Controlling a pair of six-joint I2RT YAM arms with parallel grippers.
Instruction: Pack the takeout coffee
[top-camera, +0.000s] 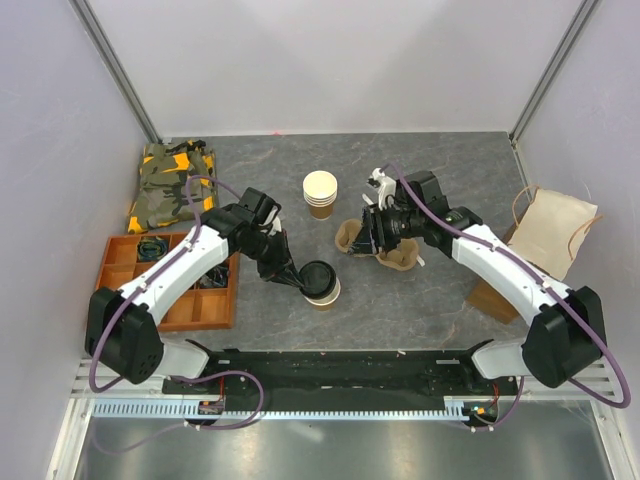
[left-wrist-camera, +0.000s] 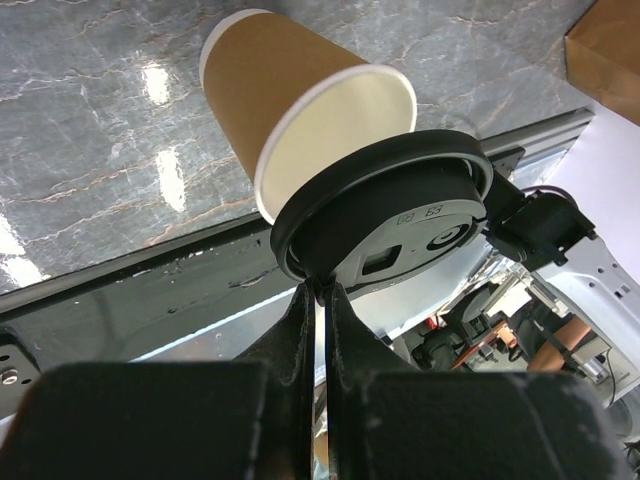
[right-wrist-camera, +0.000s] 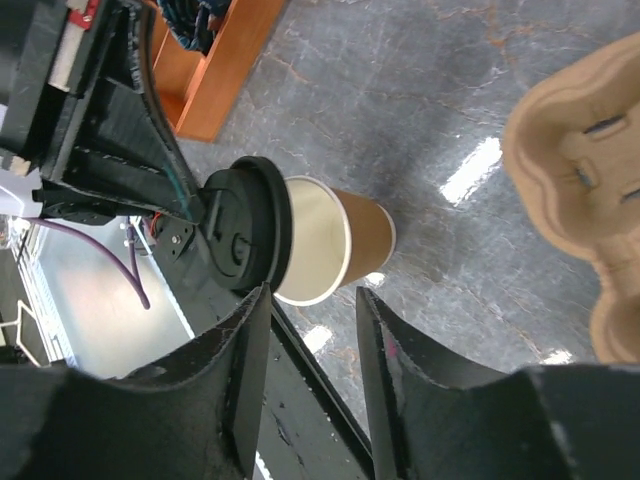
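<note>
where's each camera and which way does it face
top external: above, behind the bases, looking down at the table; both arms show.
left wrist: on its arm, looking along the left end effector, shut on the black lid.
right wrist: on its arm, looking past the open right end effector.
shared: both wrist views show lid and brown cup.

White arms (top-camera: 185, 262) — black joints (top-camera: 125, 340), purple cables (top-camera: 93, 365).

Upright brown paper cup (left-wrist-camera: 290, 90), black round lid (left-wrist-camera: 400, 215) aslant over its cream rim, not seated.
</note>
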